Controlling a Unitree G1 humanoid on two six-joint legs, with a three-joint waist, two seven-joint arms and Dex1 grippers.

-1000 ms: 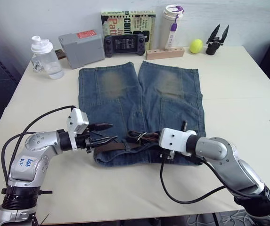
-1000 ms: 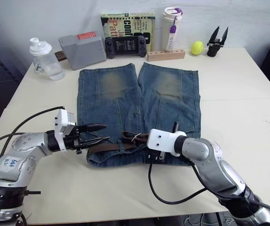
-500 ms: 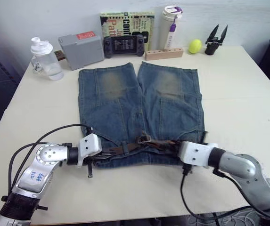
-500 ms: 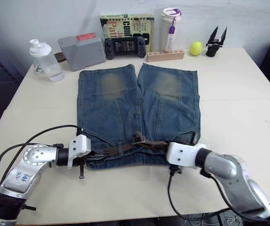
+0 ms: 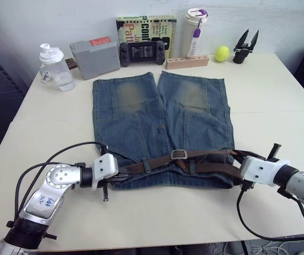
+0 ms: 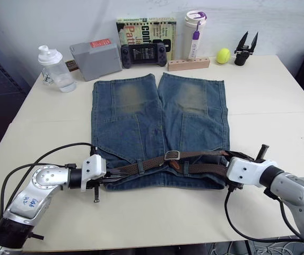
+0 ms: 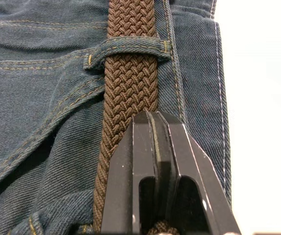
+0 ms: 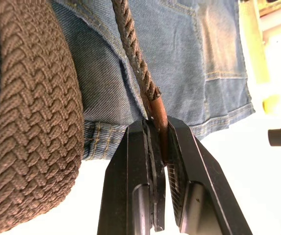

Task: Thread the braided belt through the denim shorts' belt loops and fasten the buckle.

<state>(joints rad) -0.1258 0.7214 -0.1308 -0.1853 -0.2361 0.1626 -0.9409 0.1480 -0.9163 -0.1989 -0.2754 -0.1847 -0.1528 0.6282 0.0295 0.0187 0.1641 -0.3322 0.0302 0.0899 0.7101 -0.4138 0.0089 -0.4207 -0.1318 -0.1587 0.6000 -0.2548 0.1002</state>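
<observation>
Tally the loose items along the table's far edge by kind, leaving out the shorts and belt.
Drink containers: 2, the clear shaker bottle and white tumbler
Box: 1, grey
Book: 1
Game controller: 1
Wooden block: 1
Ball: 1, yellow
Spare black gripper: 1
Total: 8

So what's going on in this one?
The robot is pulling a braided belt taut along the waistband of the denim shorts. The left gripper is shut on the woven part, beside a belt loop. The right gripper pinches the leather tip. The buckle sits mid-waistband.
</observation>
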